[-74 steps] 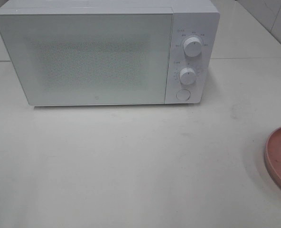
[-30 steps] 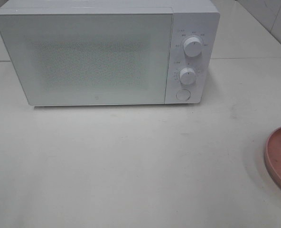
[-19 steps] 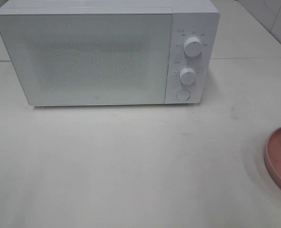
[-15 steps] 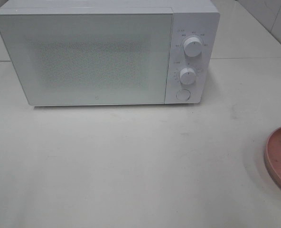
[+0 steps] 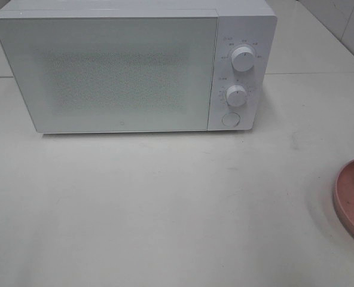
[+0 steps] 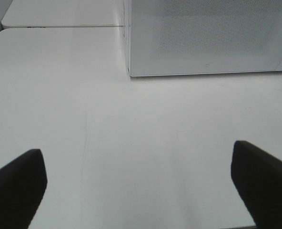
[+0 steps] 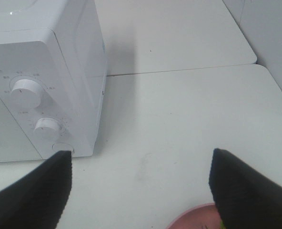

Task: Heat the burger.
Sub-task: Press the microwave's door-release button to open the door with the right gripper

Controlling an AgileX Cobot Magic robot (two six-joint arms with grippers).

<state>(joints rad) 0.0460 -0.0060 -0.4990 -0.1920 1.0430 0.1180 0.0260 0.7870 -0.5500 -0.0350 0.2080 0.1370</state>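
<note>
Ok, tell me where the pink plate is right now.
The pink plate sits at the right edge of the exterior high view, cut off by the frame, on the white table in front of and right of the microwave.

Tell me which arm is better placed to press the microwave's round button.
Right, probably. The right gripper, open, has the round button on the microwave just past one finger; the left gripper, also open, faces the far corner of the door.

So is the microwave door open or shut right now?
Shut. The door lies flush with the knob panel, with no gap along its edge and nothing of the inside showing.
</note>
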